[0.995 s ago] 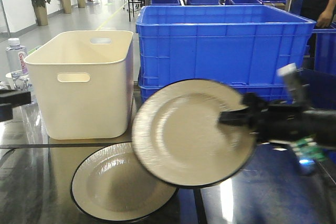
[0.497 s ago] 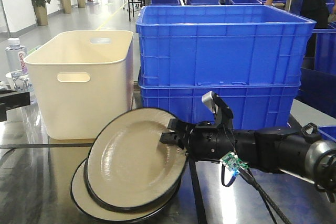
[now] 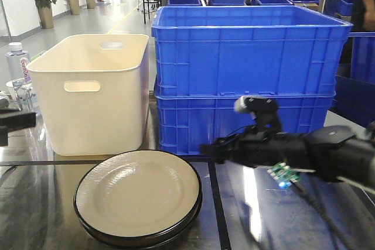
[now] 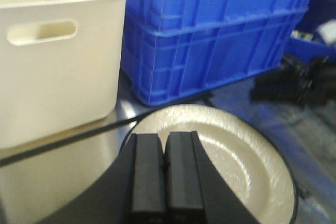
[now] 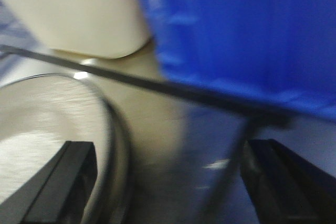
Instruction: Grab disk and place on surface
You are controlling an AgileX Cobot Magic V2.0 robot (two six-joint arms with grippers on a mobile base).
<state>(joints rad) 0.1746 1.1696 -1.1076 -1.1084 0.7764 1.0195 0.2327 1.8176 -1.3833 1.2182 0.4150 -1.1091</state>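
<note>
Front view, left to right. At the far left edge, part of the left arm [image 3: 14,120] reaches in beside a clear water bottle [image 3: 17,62]. Its left gripper [image 4: 165,174] is seen also from the wrist camera, where the two black fingers [image 4: 144,174] are pressed together with nothing between them, hanging above the near rim of the plates. Next stands a cream plastic bin [image 3: 91,92] with slot handles, upright on the surface [image 3: 35,203], a reflective steel tabletop crossed by thin black lines. In front of the bin lies the disk [image 3: 137,194], a cream plate with a dark rim, resting flat on top of a second plate [image 3: 140,235] of which only the dark lower edge shows; the stack sits on the tabletop just left of a black line. Behind and to the right are two stacked blue crates [image 3: 249,74]. Further right, the right arm [image 3: 304,153] extends leftward, low over the tabletop, and the right gripper [image 5: 168,182] stands just beside the plates without touching them; in its wrist view the fingers [image 5: 63,187] are spread wide apart and empty, the plate rim lying near the left one
</note>
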